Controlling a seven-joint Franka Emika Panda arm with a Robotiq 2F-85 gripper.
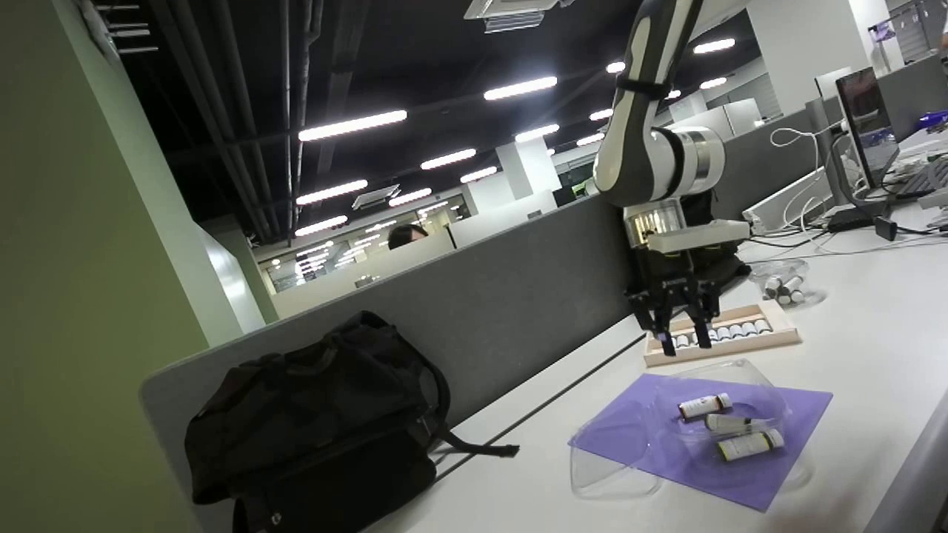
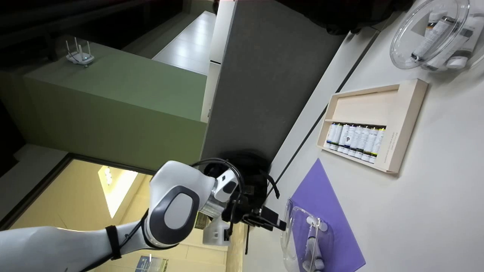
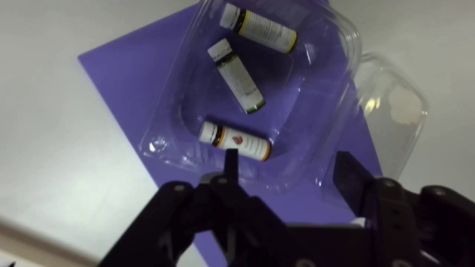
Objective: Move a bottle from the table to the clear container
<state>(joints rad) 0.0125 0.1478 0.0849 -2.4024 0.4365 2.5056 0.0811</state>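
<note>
The clear container [image 3: 354, 40] lies on a purple sheet [image 3: 122, 70] on the white table. Three small white-capped bottles lie on their sides within its outline: one with orange bands [image 3: 252, 145], one with a green base [image 3: 240, 82] and one with yellow bands [image 3: 269, 32]. They also show in both exterior views, partly behind clear plastic. My gripper [image 3: 285, 157] is open with nothing between its fingers. In an exterior view the gripper [image 1: 686, 346] hangs above the table, fingers down. In the wrist view its left fingertip overlaps the orange-banded bottle's edge. No bottle shows loose on the table.
A clear lid-like piece [image 1: 592, 474] lies beside the container. A wooden box [image 2: 410, 124] holds a row of white tubes. A clear tub [image 2: 395, 49] with white tubes or bottles stands beyond it. A black backpack [image 1: 318, 422] and grey partition [image 1: 518, 281] line the table's edge.
</note>
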